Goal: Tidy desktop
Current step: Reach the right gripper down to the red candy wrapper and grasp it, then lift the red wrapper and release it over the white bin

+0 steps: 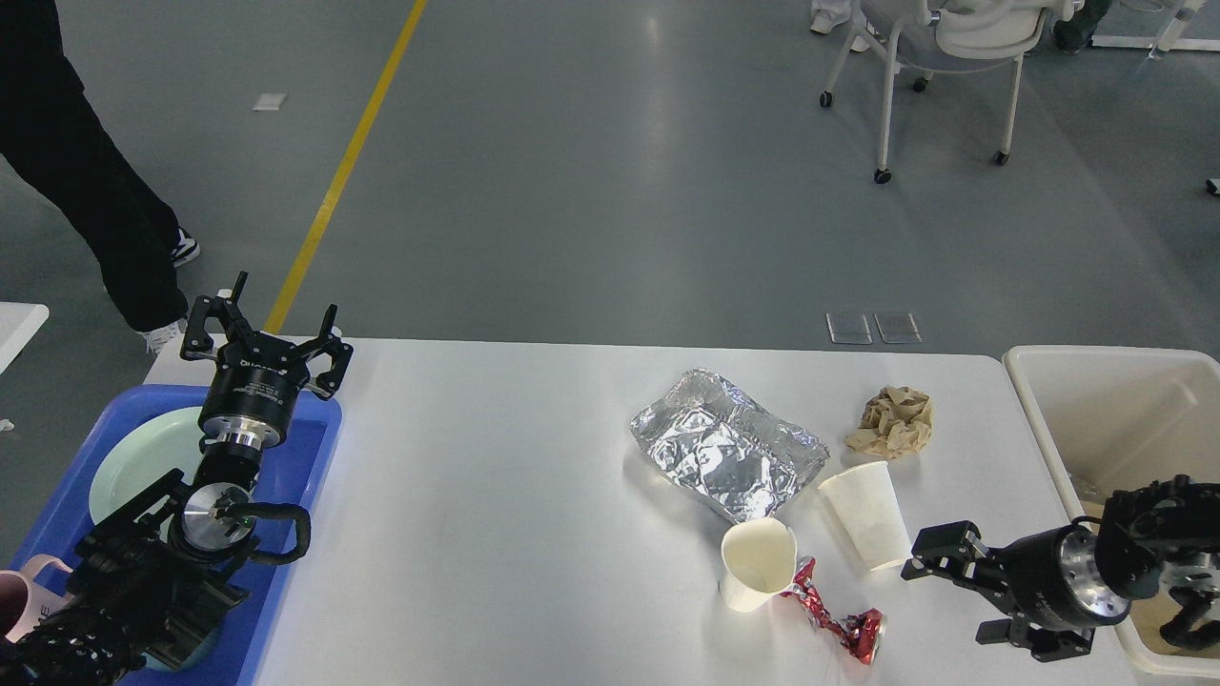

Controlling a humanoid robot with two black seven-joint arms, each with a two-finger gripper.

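The white desktop (496,476) carries litter on its right half: a crumpled foil sheet (729,453), a wad of brown paper (896,419), a white paper cup (867,514) lying on its side, a second white cup (756,562) standing with its rim dented, and a crushed red can (839,619). My right gripper (945,604) hovers low at the front right, open, just right of the fallen cup and the red can, holding nothing. My left gripper (267,329) stands open and empty over the far edge of the blue tray (315,448).
A pale green plate (133,457) lies in the blue tray, and a pink mug (14,600) sits at its near left. A cream bin (1106,410) with brown paper inside stands off the table's right end. A person's legs (86,171) are at far left, a wheeled chair (944,57) far back.
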